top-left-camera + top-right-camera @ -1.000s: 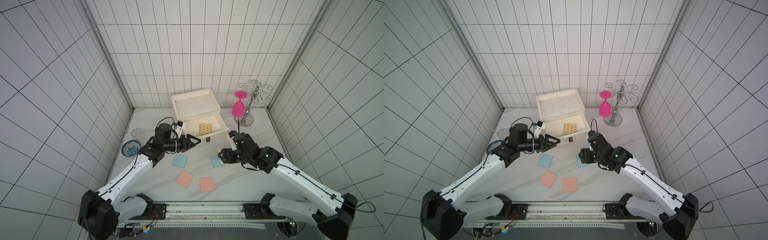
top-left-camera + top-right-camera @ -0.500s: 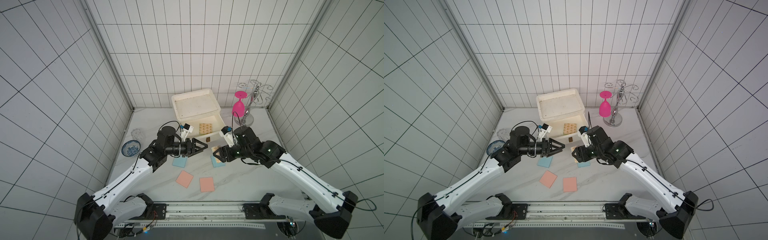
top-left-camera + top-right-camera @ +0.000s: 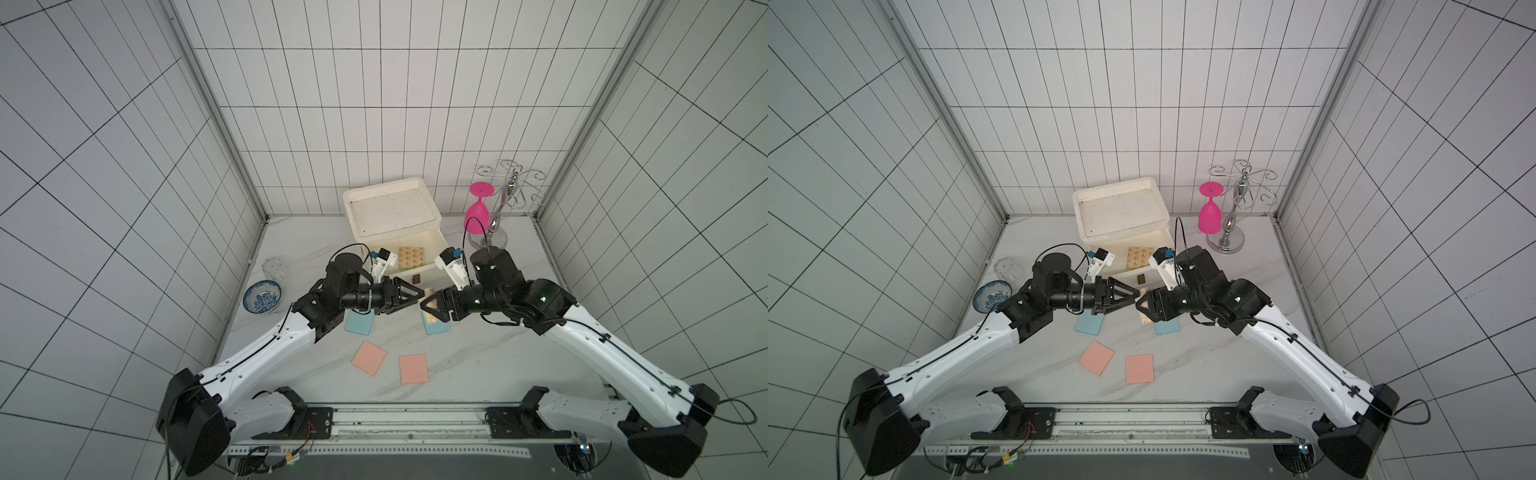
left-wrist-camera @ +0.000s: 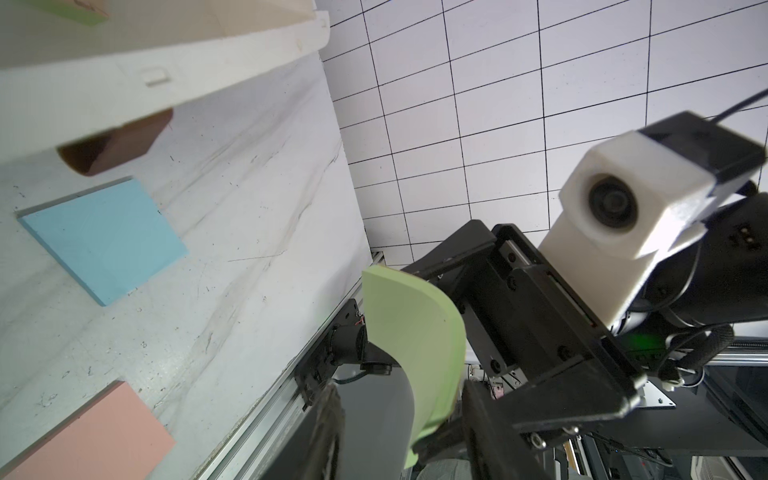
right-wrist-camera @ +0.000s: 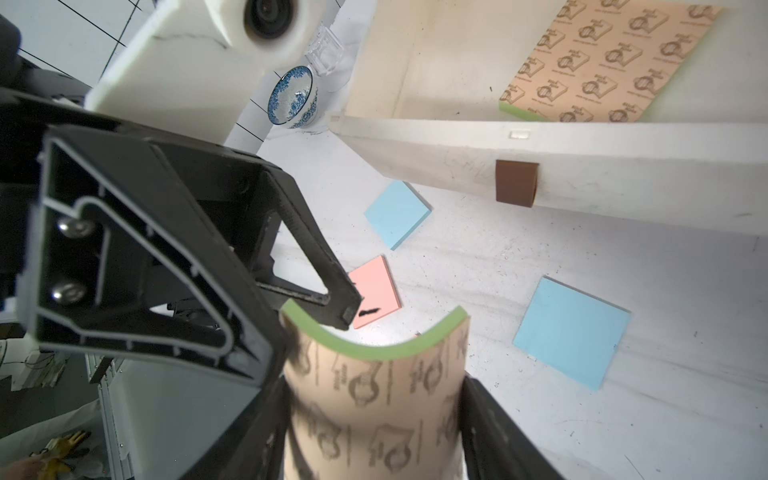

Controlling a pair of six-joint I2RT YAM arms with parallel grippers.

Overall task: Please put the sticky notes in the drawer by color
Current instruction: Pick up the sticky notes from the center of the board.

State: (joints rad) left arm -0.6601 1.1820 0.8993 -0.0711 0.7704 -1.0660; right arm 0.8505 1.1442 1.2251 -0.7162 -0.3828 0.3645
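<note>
- Handover of the kraft sticky pad [image 5: 374, 395] is happening just in front of the open drawer [image 3: 440, 244].
- My right gripper [image 3: 432, 306] is squeezing its edges, bowing it.
- My left gripper [image 3: 419, 297] is standing spread around its free end, not yet pinching.
- Next, I judge, is calling for a firm left pinch, right release, then placing beside the matching pad [image 3: 411, 256] in that drawer.
</note>
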